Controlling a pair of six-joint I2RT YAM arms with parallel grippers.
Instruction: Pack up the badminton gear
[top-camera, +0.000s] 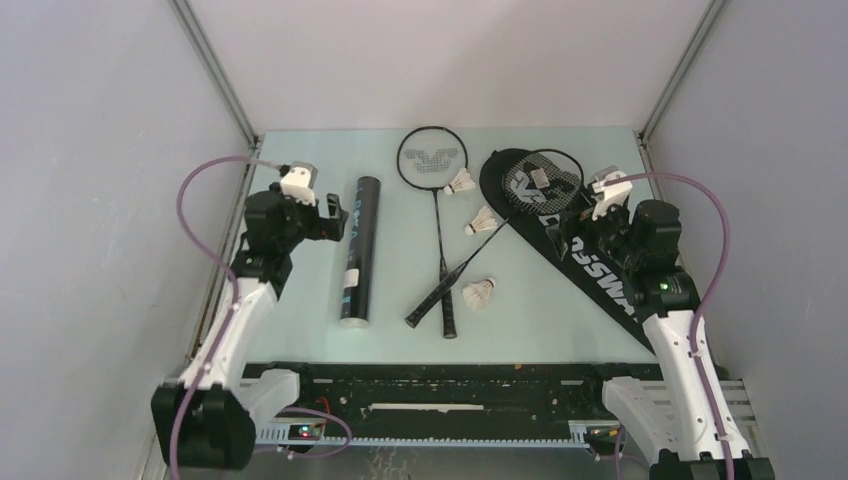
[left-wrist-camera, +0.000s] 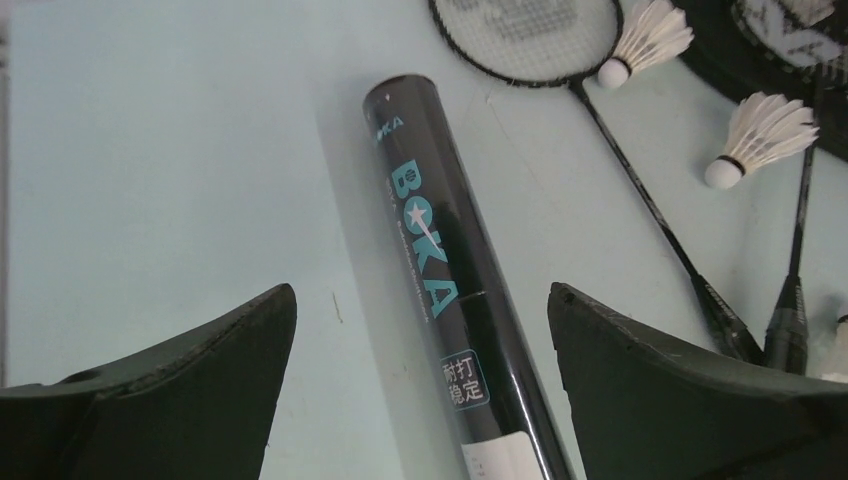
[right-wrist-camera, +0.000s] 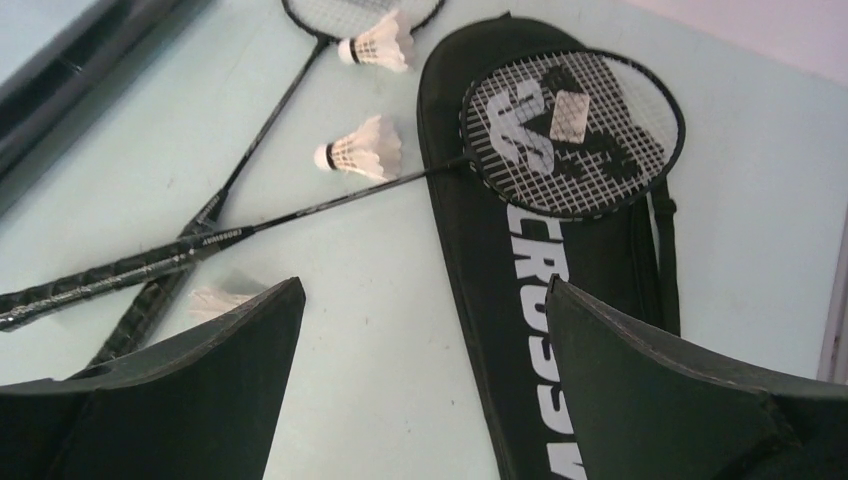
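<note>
Nothing packed yet: long black cylindrical tube (top-camera: 359, 250) left on pale counter (top-camera: 310, 300), two thin black rackets (top-camera: 440, 230) crossed centre, one head overlapping the large black racket-shaped bag (top-camera: 600, 270) right, three white feather shuttlecocks (top-camera: 479, 292) loose; left hand (left-wrist-camera: 420, 295) and right hand (right-wrist-camera: 425, 290) released, empty.

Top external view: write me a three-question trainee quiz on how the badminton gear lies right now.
1. True or false: one racket has its head on the bag.
2. How many shuttlecocks lie loose on the table?
3. The tube lies nearest: A. the left claw; B. the right claw; C. the bag.
Key: 1 true; 2 three; 3 A.
</note>
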